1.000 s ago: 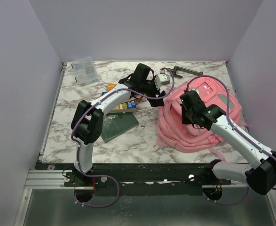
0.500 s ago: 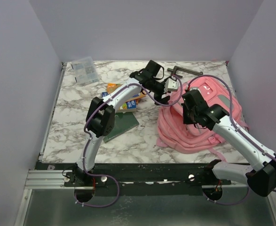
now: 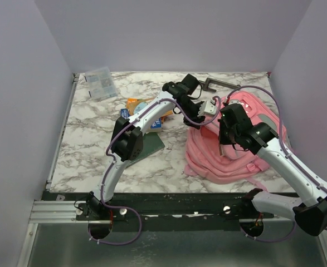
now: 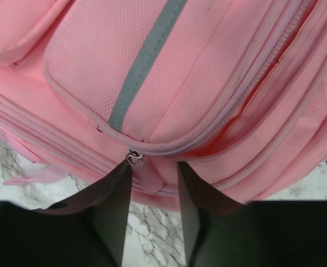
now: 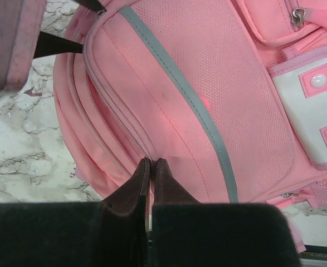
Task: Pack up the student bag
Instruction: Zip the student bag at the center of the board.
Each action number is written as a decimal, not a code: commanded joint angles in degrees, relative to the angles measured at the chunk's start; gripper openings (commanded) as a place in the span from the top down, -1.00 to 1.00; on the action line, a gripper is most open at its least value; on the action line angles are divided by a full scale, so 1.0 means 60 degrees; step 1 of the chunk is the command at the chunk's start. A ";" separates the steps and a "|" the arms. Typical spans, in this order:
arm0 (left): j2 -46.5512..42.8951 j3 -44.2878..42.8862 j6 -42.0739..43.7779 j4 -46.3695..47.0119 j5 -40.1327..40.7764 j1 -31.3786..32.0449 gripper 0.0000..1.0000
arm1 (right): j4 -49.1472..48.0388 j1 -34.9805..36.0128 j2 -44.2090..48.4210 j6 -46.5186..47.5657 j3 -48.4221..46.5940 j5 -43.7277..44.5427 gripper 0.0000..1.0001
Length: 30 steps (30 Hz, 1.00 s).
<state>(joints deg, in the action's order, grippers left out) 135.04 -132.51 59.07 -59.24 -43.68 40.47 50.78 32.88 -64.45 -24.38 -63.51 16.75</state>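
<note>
Two arms arch over the student bag [image 3: 230,161], left hand [image 4: 155,167] parted.

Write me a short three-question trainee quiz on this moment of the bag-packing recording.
1. True or false: the left gripper is shut.
2. Which small metal part of the student bag sits at one left fingertip?
3. The stripe on the front pocket is: A grey, B blue, C white.
Key: 1 false, it is open; 2 the zipper pull; 3 A.
</note>
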 commanded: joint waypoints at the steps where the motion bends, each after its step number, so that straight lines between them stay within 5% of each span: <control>1: -0.0053 0.0096 0.0567 -0.1061 0.0021 0.0270 0.35 | -0.0244 0.0012 0.0230 -0.0086 -0.0360 -0.0083 0.99; 8: -0.0633 0.1048 0.0071 -0.0123 0.0575 0.0280 1.00 | -0.0383 0.0018 0.0365 -0.0150 0.0037 -0.0403 0.99; 13: -0.1264 0.2082 -0.0639 0.1003 0.0630 0.0196 1.00 | -0.0550 0.0024 0.0352 -0.0406 0.0577 -0.1474 0.94; 17: -0.1980 0.3128 -0.1073 0.2017 0.0736 0.0123 1.00 | -0.0808 0.0009 0.0283 -0.1088 0.0950 -0.2327 0.46; 23: -0.2379 0.3725 -0.1349 0.2730 0.0466 0.0060 1.00 | -0.0662 -0.0029 0.1154 -0.1737 0.1219 -0.1185 -0.24; 30: -0.2306 0.3659 -0.1500 0.2828 0.0396 0.0063 1.00 | -0.0075 -0.0047 0.2144 -0.1949 0.0828 0.0097 -0.30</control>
<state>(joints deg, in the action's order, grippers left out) 123.76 -110.54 51.13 -44.01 -39.51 40.84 48.51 32.88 -54.24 -34.96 -56.99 12.71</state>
